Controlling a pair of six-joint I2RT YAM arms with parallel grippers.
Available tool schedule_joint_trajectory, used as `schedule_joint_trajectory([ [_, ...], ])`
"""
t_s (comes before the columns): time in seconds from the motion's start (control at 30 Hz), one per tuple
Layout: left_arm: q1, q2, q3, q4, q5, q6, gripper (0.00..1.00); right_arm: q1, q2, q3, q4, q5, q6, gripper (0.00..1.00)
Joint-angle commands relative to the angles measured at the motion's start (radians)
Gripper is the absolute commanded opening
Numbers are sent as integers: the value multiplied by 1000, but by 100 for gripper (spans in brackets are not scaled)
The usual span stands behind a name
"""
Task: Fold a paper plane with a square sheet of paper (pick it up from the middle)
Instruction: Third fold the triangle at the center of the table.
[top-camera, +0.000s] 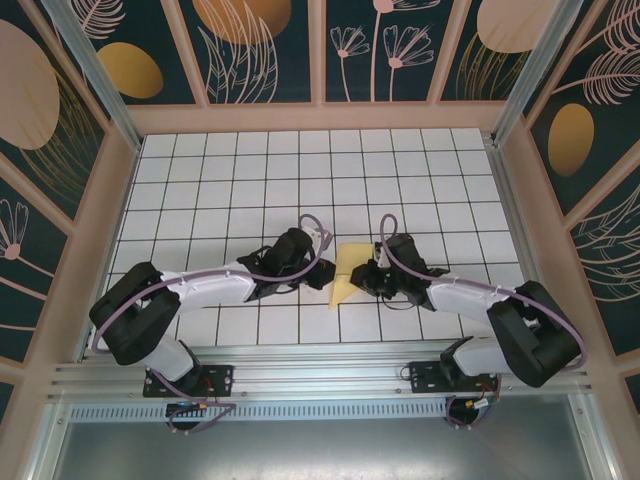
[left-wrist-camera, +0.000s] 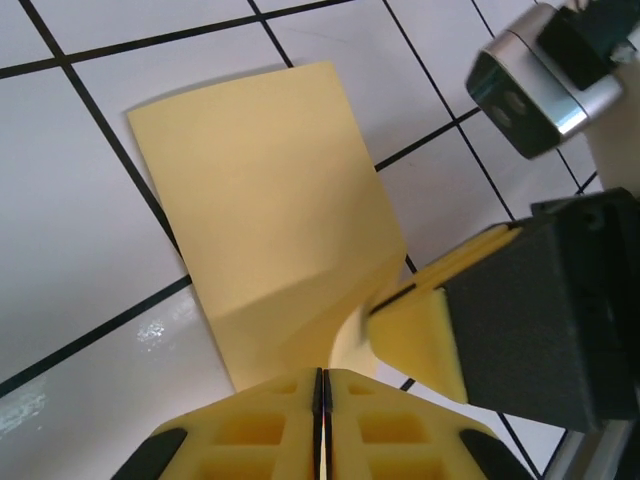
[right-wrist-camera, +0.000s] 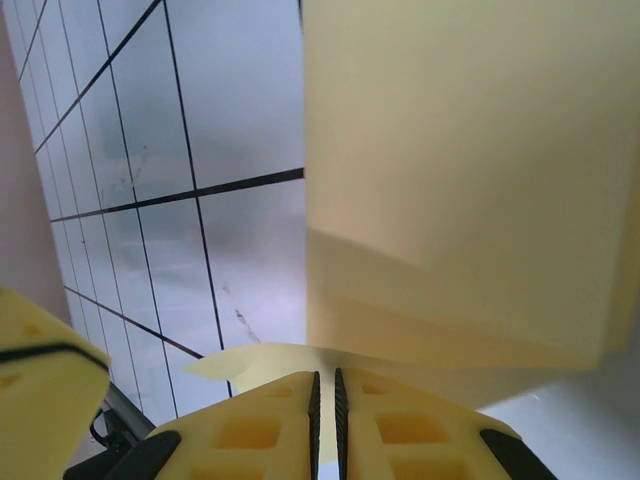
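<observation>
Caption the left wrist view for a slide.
Right hand pinches the raised near edge of the pale-yellow paper sheet on the gridded table.

left arm (top-camera: 200, 285) and right arm (top-camera: 470, 295) both reach in low from the near edge and meet mid-table; left gripper (top-camera: 325, 272) points right, jaws pressed tight together; right gripper (top-camera: 366, 276) points left, just beside it, jaws almost closed, pinching the edge of the sheet of paper (top-camera: 345, 268); both wrists tipped down

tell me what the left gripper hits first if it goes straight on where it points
Probably the yellow paper, spread right ahead of the left gripper's shut tips; depth is unclear.
</observation>
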Motion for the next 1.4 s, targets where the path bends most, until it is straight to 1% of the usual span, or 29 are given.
schedule_joint_trajectory([
  [0.0, 5, -25, -36, 64, 72, -63, 8, 6, 53, 45, 50, -20, -27, 15],
  [0.07, 5, -20, -52, 86, 79, -88, 6, 6, 85, 58, 61, -27, -35, 15],
  [0.13, 4, -10, -77, 154, 125, -125, 5, 6, 114, 75, 58, -26, -41, 15],
  [0.27, 4, 17, -97, 217, 159, -164, 4, 5, 166, 105, -3, 26, -60, 14],
  [0.37, 3, 58, -100, 281, 217, -198, 3, 6, 194, 99, -7, 39, -63, 14],
  [0.53, -1, 119, -82, 285, 240, -202, 3, 5, 223, 82, 4, 51, -61, 13],
  [0.73, -8, 156, -54, 251, 227, -200, 4, 3, 233, 62, 23, 49, -53, 13],
  [0.8, -13, 200, -40, 235, 218, -197, 4, 4, 231, 57, 28, 47, -51, 13],
  [0.9, -17, 234, -28, 222, 212, -189, 4, 2, 223, 57, 27, 44, -53, 13],
  [1.07, -17, 268, -30, 157, 167, -182, 2, -3, 198, 65, 17, 27, -61, 13],
  [1.17, -17, 261, -59, 152, 139, -193, 0, -4, 168, 75, -2, 22, -71, 14],
  [1.37, -17, 254, -81, 157, 124, -203, 0, 10, 74, 67, -17, -17, -81, 15],
])
